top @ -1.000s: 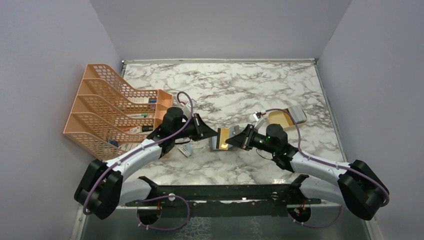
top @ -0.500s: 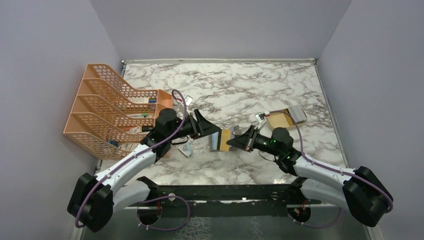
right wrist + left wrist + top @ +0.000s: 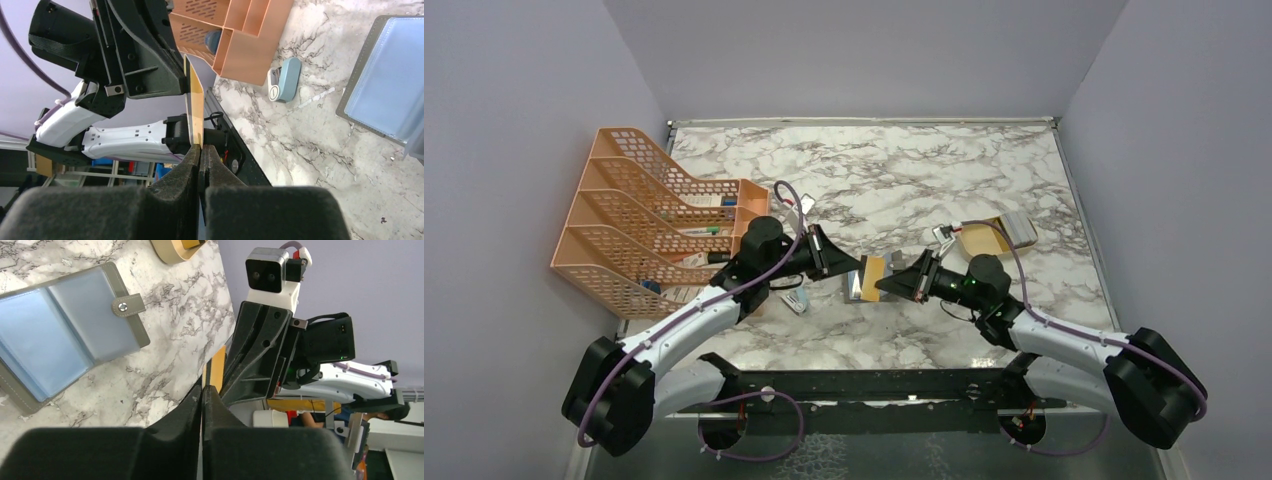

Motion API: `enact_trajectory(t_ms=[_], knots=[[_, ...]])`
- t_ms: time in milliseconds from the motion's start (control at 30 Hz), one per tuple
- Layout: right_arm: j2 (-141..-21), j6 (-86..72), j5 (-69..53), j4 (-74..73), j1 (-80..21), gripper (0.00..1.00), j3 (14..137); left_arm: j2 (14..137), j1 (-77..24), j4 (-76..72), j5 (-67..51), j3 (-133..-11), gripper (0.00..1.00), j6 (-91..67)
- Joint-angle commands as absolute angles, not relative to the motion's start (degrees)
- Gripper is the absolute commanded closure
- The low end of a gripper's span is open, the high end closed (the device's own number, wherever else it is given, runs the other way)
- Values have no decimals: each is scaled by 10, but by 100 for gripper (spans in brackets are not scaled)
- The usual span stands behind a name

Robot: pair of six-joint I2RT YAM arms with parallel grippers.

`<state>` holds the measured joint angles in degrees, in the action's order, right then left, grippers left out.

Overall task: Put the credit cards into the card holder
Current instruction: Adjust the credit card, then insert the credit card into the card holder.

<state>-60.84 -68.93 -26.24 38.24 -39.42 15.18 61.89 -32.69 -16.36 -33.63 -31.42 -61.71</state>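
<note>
Gaping card holder (image 3: 65, 335), credit card (image 3: 195, 107) aloft

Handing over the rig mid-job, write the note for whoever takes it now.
Left gripper: shut on one edge of a credit card. Right gripper: shut on the opposite edge; card held roughly flat in the air between them.
Card holder: open on the marble table, blue pockets up, below the card.
Done: nothing stowed that I can see; visible pockets look empty.
To do: one gripper lets go, the other slides the card into a pocket.
</note>
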Motion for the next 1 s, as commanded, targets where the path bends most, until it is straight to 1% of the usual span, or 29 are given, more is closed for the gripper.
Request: enact_trajectory(t_ms=[0, 67, 167, 233, 300, 367, 467, 667, 800, 967], knots=[[-612, -679, -274, 383, -397, 98, 156, 616, -331, -198, -353, -310, 100, -621], [-604, -654, -267, 351, -397, 90, 165, 618, -331, -198, -349, -306, 100, -616], [-581, -605, -228, 219, -397, 74, 200, 625, -331, -197, -343, -305, 100, -605], [-570, -587, -188, 153, -397, 67, 215, 629, -330, -178, -322, -307, 100, -595], [-567, -568, -160, 128, -397, 60, 218, 635, -330, -91, -265, -330, 100, -545], [-576, -535, -135, 81, -397, 56, 242, 649, -327, -26, -207, -349, 100, -499], [-604, -479, -95, -1, -397, 56, 299, 676, -321, -23, -195, -355, 100, -476], [-693, -385, -42, -117, -397, 57, 410, 748, -321, -106, -234, -358, 100, -513], [-770, -345, -23, -173, -397, 61, 473, 806, -321, -142, -247, -375, 100, -522], [-813, -330, 20, -185, -397, 67, 491, 866, -321, -152, -256, -400, 100, -524]])
